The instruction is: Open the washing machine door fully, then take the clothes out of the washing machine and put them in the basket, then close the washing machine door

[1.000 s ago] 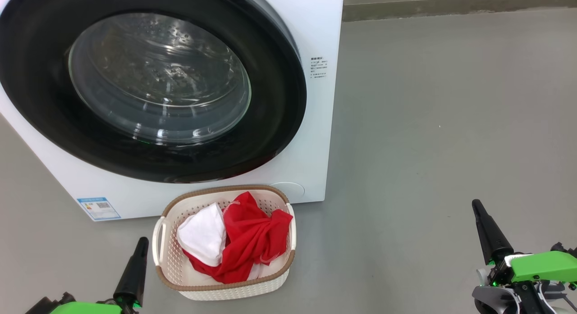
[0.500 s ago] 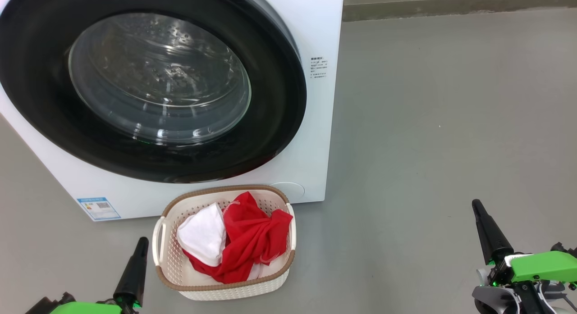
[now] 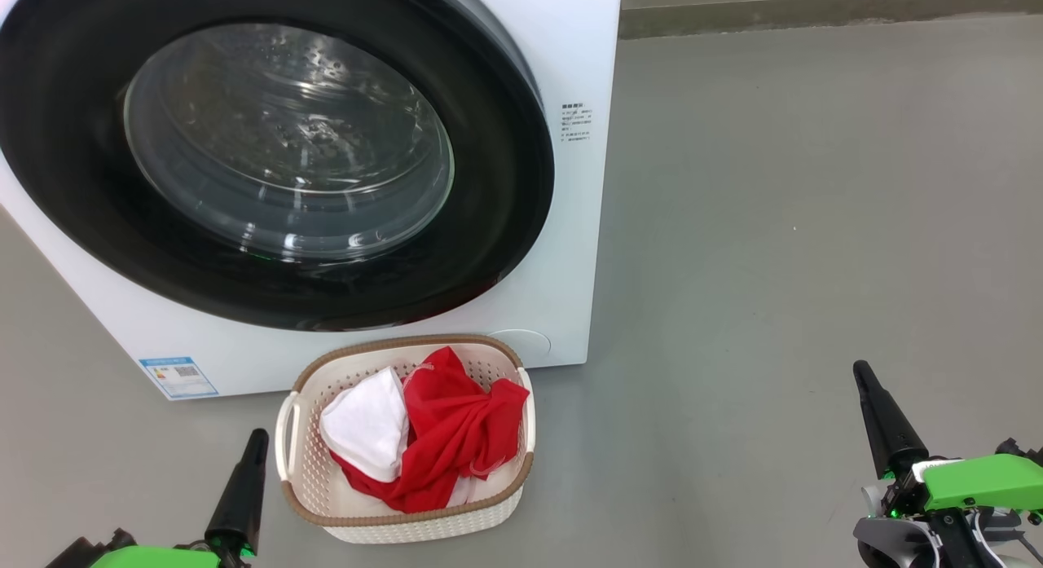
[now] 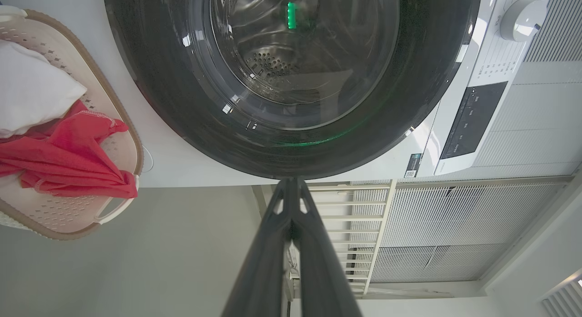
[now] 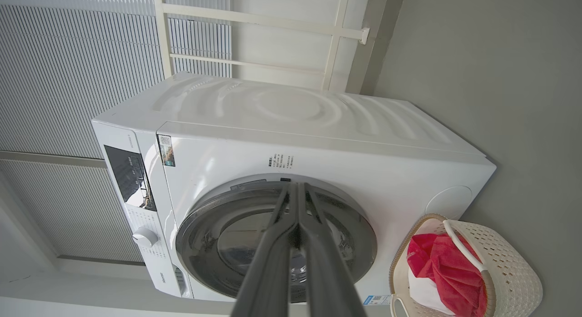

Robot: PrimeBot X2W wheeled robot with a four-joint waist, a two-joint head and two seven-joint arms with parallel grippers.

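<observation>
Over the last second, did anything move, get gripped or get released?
Nothing visibly changed: the door is shut, the clothes lie in the basket, and the left pincer and right pincer rest shut and empty.

The washing machine door is seen with a wide glossy black rim and a clear, reflective glass window, through which a shiny perforated metal drum is glimpsed. The washing machine is cased in smooth, glossy white panels. The basket is moulded in cream perforated plastic and edged with a brown woven-look rim. The clothes are shown as soft red and white cloth. The floor is finished in smooth matt grey
</observation>
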